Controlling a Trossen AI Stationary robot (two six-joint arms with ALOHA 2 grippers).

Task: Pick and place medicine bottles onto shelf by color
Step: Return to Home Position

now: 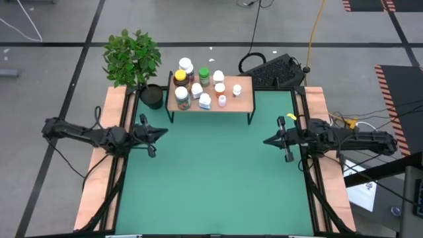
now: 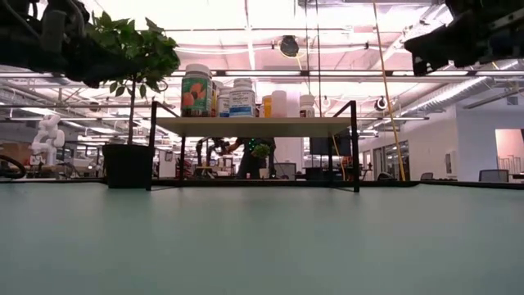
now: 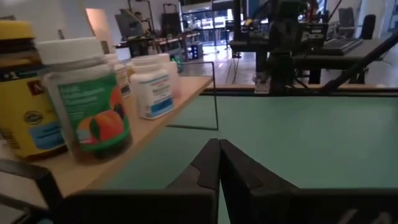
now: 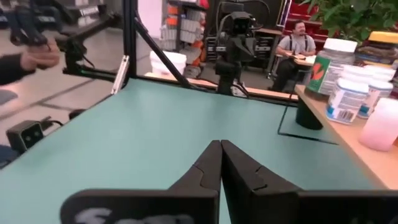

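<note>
Several medicine bottles (image 1: 198, 84) stand upright on the light wood top of the shelf (image 1: 246, 99) at the table's far edge; most have white caps, one a yellow cap (image 1: 180, 76), one a green cap (image 1: 204, 73). In the left wrist view a green-labelled bottle (image 3: 90, 106) and a yellow-capped one (image 3: 22, 93) stand close by on the shelf. My left gripper (image 1: 164, 132) is shut and holds nothing, level at the table's left edge. My right gripper (image 1: 266, 140) is shut and holds nothing, level at the right edge.
A potted plant (image 1: 132, 58) in a black pot (image 1: 152, 96) stands left of the shelf. Wooden side rails (image 1: 99, 178) run along both table sides. A keyboard (image 1: 276, 71) lies beyond the right edge. The green mat (image 1: 211, 178) lies between the arms. A seated person (image 4: 295, 43) shows beyond the table.
</note>
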